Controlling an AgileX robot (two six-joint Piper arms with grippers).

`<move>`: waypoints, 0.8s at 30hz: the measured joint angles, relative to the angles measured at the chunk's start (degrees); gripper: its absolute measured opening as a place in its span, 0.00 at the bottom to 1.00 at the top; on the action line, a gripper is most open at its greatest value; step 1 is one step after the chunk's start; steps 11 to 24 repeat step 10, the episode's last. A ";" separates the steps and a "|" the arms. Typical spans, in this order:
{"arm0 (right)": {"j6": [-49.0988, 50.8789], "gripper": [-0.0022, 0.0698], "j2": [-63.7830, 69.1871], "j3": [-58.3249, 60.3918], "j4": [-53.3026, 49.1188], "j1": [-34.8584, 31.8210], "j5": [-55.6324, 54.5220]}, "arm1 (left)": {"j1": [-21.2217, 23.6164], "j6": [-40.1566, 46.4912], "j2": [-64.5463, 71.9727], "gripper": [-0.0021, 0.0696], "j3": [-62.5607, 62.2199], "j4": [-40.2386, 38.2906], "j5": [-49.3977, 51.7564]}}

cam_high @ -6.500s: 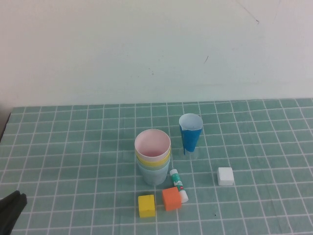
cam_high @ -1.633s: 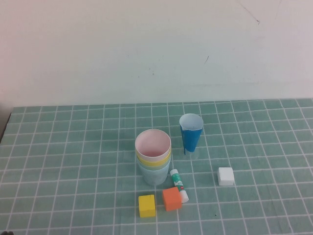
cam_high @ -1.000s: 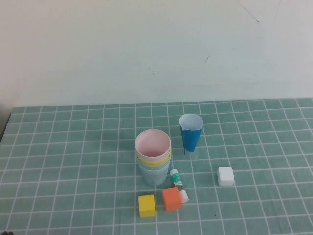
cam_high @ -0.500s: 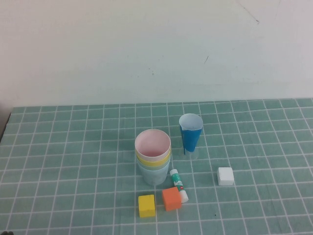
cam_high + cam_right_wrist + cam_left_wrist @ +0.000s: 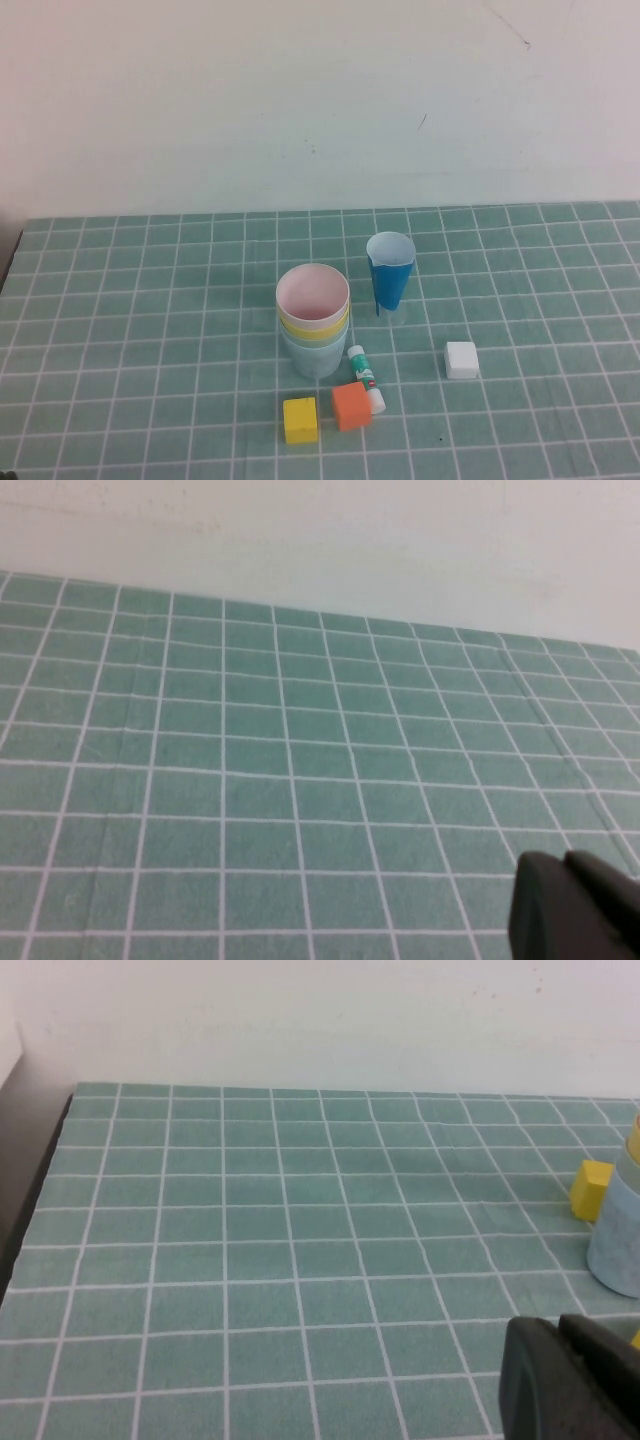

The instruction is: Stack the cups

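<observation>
The four cups stand nested in one upright stack at the mat's middle: pink on top, then the yellow and sage green rims, light blue at the bottom. The stack's light blue wall shows at the edge of the left wrist view. My left gripper is shut and empty, high over the mat, short of the stack. My right gripper is shut and empty over bare mat. Neither gripper shows in the high view.
A narrower dark blue tapered cup stands right of and behind the stack. A glue stick, an orange cube and a yellow cube lie in front of it. A white cube lies to the right.
The left gripper, at the high view's lower left corner 6.5 s ago, has drawn out of that view. The cups and blocks have not moved.
</observation>
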 joint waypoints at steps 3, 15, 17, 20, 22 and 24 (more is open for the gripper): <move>0.00 0.03 0.00 0.00 -0.03 0.00 0.00 | 0.61 0.00 0.00 0.03 0.00 0.00 0.00; 0.00 0.03 0.00 0.00 -0.12 0.00 0.00 | 0.76 -0.11 0.00 0.03 0.00 0.00 0.11; 0.00 0.03 0.00 0.00 -0.12 0.00 0.00 | 0.76 -0.11 0.00 0.03 0.00 0.00 0.11; 0.00 0.03 0.00 0.00 -0.12 0.00 0.00 | 0.76 -0.11 0.00 0.03 0.00 0.00 0.11; 0.00 0.03 0.00 0.00 -0.12 0.00 0.00 | 0.76 -0.11 0.00 0.03 0.00 0.00 0.11; 0.00 0.03 0.00 0.00 -0.12 0.00 0.00 | 0.76 -0.11 0.00 0.03 0.00 0.00 0.11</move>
